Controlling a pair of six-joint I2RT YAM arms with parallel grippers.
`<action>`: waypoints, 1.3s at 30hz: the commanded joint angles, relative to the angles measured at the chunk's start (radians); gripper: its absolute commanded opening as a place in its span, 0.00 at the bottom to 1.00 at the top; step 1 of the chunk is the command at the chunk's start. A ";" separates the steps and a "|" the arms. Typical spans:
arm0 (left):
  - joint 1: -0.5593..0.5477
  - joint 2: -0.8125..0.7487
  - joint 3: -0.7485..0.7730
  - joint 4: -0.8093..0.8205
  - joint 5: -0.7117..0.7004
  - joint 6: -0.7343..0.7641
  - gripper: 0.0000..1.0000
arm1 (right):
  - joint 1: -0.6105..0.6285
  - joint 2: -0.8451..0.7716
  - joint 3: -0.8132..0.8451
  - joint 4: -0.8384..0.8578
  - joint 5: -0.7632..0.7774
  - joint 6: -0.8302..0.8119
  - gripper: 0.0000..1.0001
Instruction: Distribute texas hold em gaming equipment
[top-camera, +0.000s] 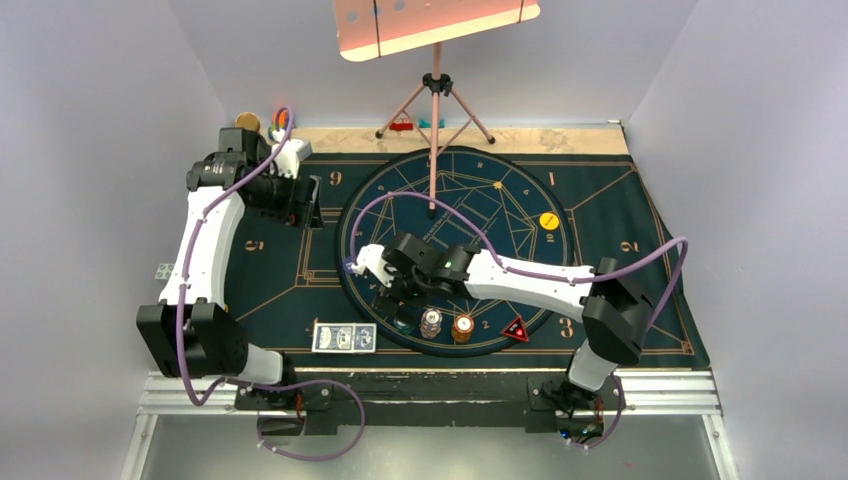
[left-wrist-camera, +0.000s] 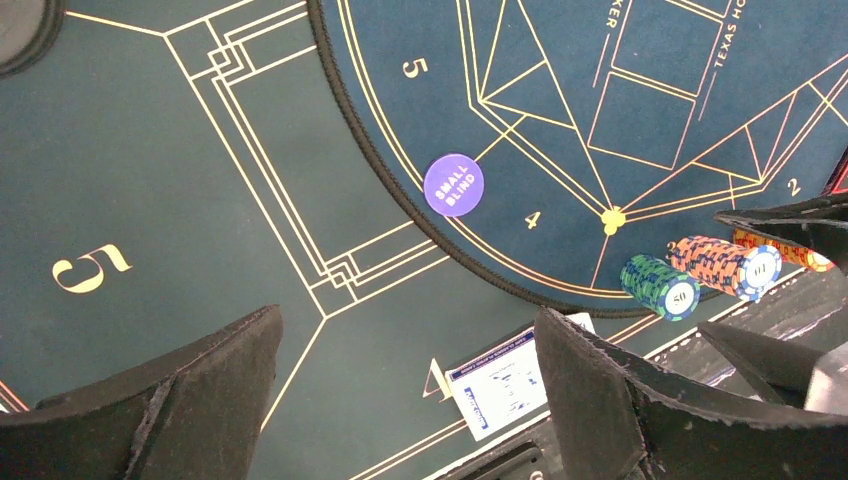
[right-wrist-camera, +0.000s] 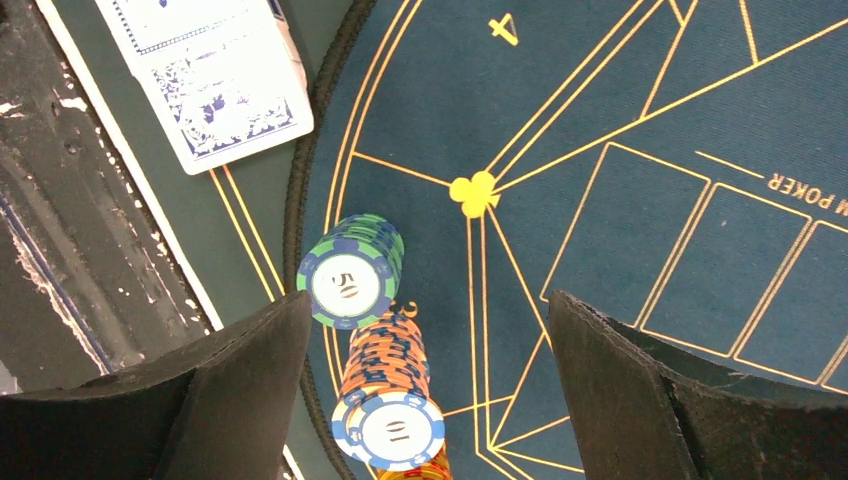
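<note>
Three poker chip stacks stand at the round mat's near rim: a green stack, an orange stack topped by a white-blue chip, and a yellow-orange stack. My right gripper hovers open over them; the orange stack sits between its fingers, nearer the left one, untouched. Blue-backed playing cards lie near the front edge. A purple small-blind disc rests on the round rim. A yellow disc and a red-black triangular marker lie further right. My left gripper hangs open and empty above the mat's left side.
The dark gold-lined mat covers the table. A tripod stand rises from the back centre. Coloured blocks and a gold disc sit at the back left. A metal rail runs along the front edge.
</note>
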 joint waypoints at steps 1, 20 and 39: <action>-0.001 -0.060 0.010 0.001 0.001 -0.015 1.00 | 0.020 -0.029 -0.024 0.064 -0.056 -0.022 0.91; 0.000 -0.145 0.009 -0.029 0.038 -0.005 1.00 | 0.075 0.003 -0.116 0.173 0.024 0.039 0.80; 0.000 -0.160 -0.040 -0.004 0.050 0.005 1.00 | 0.073 0.046 -0.120 0.197 0.009 0.037 0.57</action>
